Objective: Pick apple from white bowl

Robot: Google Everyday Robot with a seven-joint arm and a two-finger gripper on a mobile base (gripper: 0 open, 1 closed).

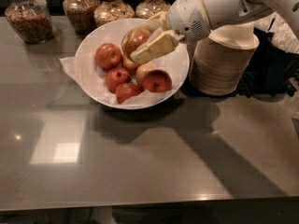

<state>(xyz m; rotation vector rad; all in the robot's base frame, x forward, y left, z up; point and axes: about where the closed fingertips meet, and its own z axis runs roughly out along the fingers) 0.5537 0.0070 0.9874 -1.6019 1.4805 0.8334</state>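
Because the hand pinches the apple at upper centre, above the white bowl, we judge it freed.

White arm slants in from far right, tool at far centre, clamped around the apple.

I work a kitchen counter: jars of grains, stacked disposable bowls, my gripper clasping the apple over the white bowl.
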